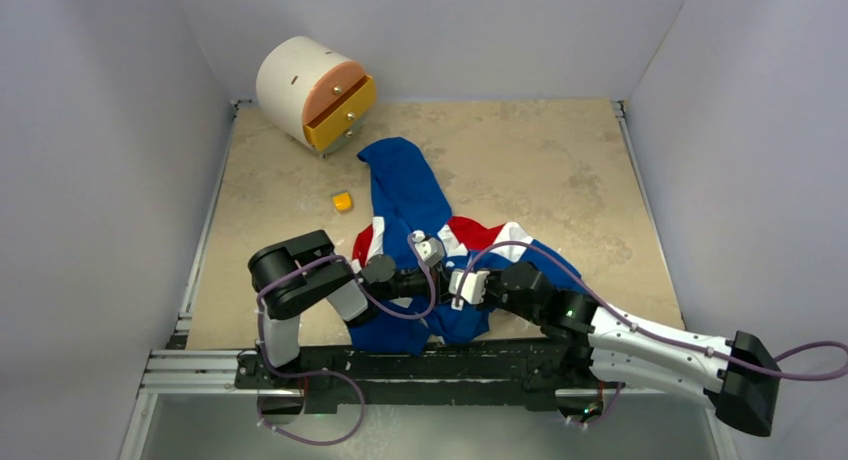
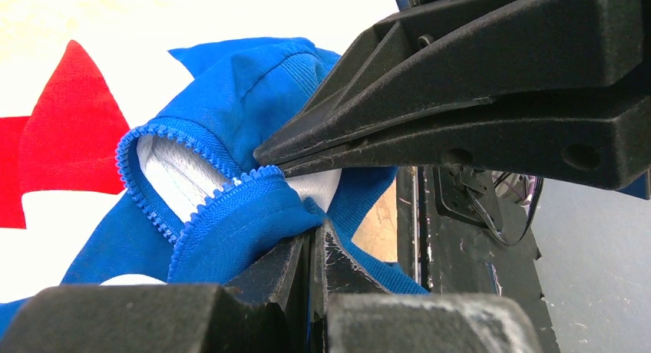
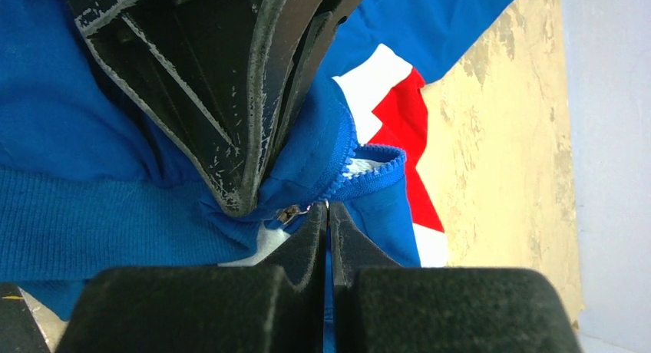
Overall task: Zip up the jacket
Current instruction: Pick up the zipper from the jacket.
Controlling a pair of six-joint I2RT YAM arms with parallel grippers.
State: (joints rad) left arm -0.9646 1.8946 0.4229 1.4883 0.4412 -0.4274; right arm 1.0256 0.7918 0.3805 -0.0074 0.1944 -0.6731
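The jacket [image 1: 410, 195] is royal blue with red and white panels and lies crumpled near the table's front edge. Both grippers meet at its hem. My left gripper [image 2: 318, 232] is shut on a fold of blue fabric beside the open zipper teeth [image 2: 153, 207], where white lining shows. My right gripper [image 3: 328, 212] is shut on the zipper edge, right beside the small metal zipper slider [image 3: 290, 213]. The two grippers' fingers nearly touch. In the top view the left gripper [image 1: 432, 278] and the right gripper [image 1: 450, 284] sit over the blue hem.
A white round drawer unit [image 1: 300, 80] with a yellow drawer stands at the back left. A small yellow block [image 1: 343, 201] lies left of the jacket. A black rail [image 1: 400, 360] runs along the near edge. Grey walls enclose three sides.
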